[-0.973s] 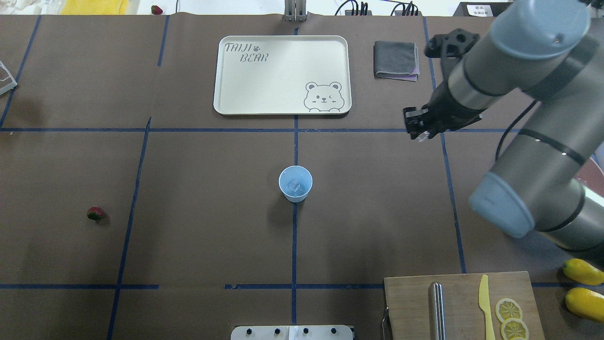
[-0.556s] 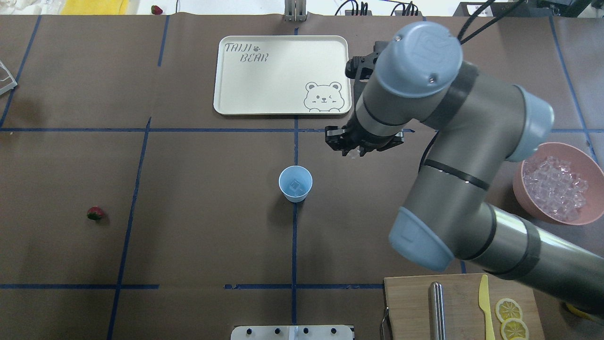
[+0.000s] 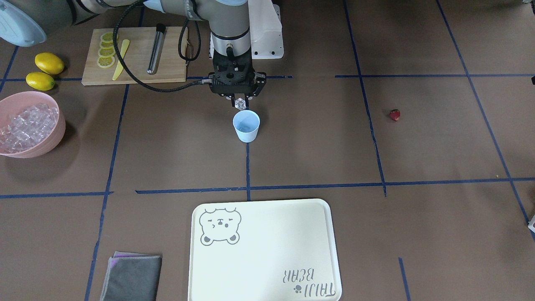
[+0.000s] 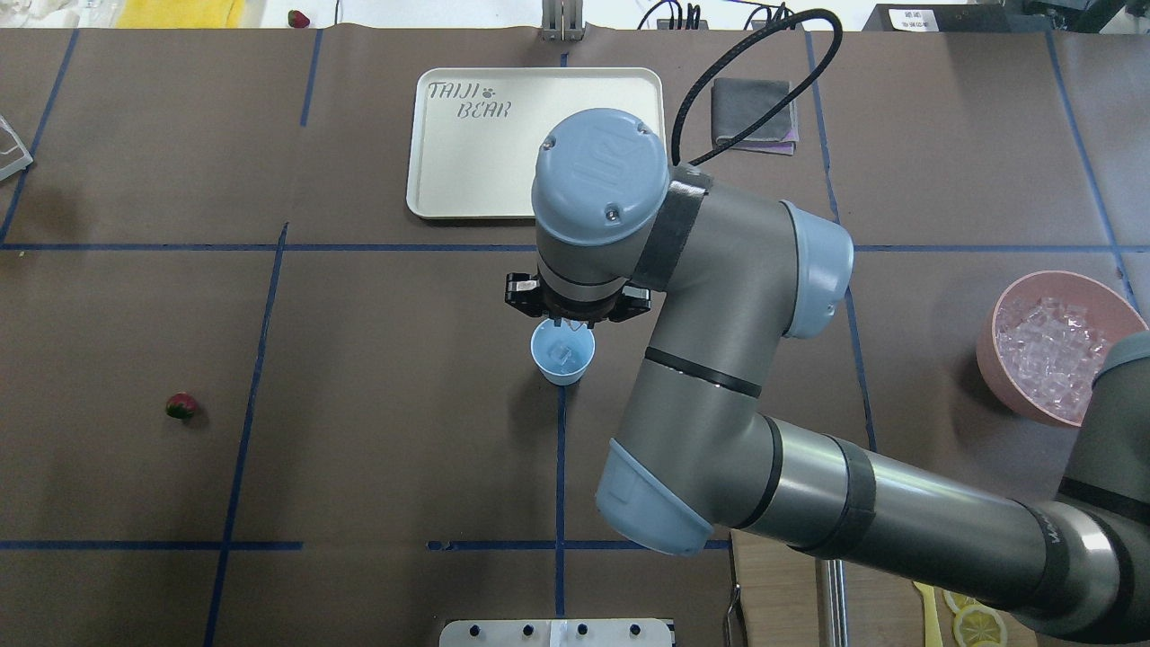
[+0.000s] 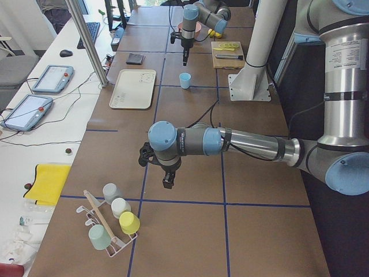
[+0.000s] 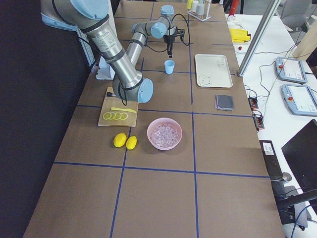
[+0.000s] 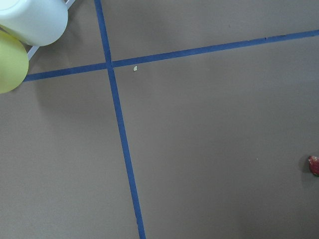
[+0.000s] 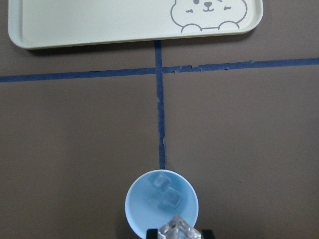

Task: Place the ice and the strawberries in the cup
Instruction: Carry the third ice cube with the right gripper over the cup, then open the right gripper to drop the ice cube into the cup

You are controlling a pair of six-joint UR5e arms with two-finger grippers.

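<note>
the right pincer (image 3: 240,101) grips one clear ice cube (image 8: 178,229) just above the blue cup (image 3: 246,133) holding two cubes (image 8: 170,200); whether the left pincer (image 5: 168,183) is open i cannot tell.

Robotics lab: long tabletop (image 3: 418,167) papered brown and gridded with blue tape (image 3: 313,186), teach pendants (image 5: 52,78) and keyboard (image 5: 91,33) on a white side desk (image 5: 34,138), aluminium post (image 5: 86,43) alongside.

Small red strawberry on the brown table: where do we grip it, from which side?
Come from straight above and pinch the small red strawberry across its red body's widest part. It lies low and alone on the flat brown table, so a side approach would likely hit the surface.
</note>
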